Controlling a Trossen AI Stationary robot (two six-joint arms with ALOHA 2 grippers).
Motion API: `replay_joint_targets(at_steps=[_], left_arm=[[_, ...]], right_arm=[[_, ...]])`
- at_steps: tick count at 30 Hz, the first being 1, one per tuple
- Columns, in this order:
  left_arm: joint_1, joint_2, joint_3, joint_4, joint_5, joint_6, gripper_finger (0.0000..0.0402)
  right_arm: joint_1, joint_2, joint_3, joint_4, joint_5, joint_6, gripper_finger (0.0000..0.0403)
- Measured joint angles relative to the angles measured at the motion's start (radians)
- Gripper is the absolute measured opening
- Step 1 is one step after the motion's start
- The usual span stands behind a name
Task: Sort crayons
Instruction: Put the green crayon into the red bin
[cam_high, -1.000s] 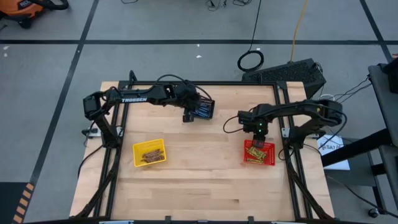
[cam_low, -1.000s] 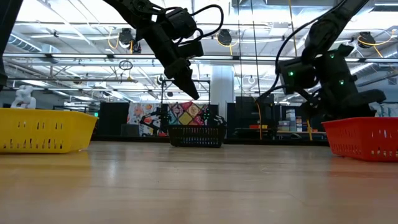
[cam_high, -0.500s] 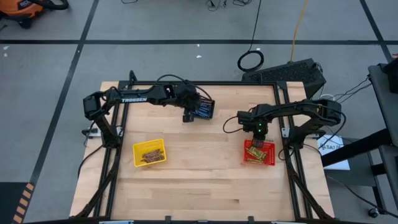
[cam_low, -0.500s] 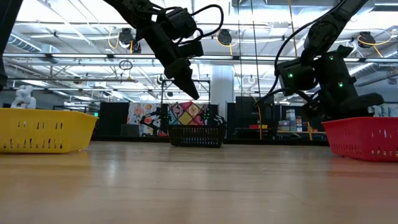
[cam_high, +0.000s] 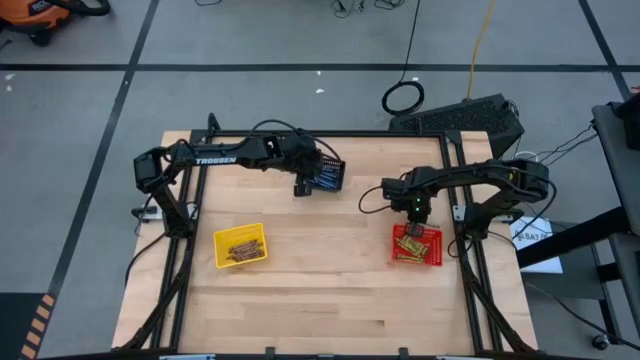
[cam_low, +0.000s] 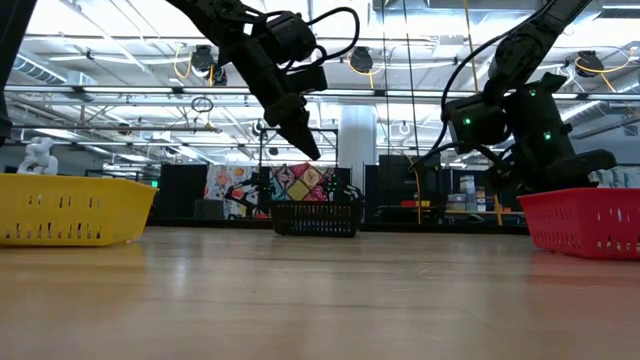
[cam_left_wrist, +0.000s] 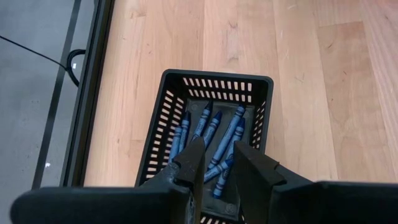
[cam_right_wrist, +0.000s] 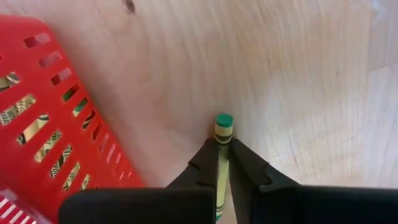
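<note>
your right gripper (cam_right_wrist: 222, 144) is clamped on an olive-yellow crayon (cam_right_wrist: 222, 134), green end poking past the tips, above bare wood just beside the red basket (cam_high: 434, 249) rim at the table's right side. the right wrist view shows that crayon best; from the high view you see just the gripper body and a bit of the crayon at the basket's far edge. more olive-yellow crayons (cam_high: 413, 244) lie in the red basket. left gripper (cam_left_wrist: 216, 163) hovers over the black basket (cam_left_wrist: 261, 121) at the far edge, fingers a narrow gap apart w/ nothing between; blue crayons (cam_left_wrist: 214, 134) lie inside. tan-brown crayons (cam_high: 241, 247) sit in the yellow basket (cam_high: 220, 254), near-left. open wood btwn baskets and across the near half.
</note>
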Motion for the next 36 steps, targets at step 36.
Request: replay_joint_targets(at_steps=[36], left_arm=[[0.003,-0.017,-0.001,0.000,-0.008,-0.026,0.0083]], right_arm=[[0.221,-0.178,0.303,-0.260,-0.160,0.264,0.0000]])
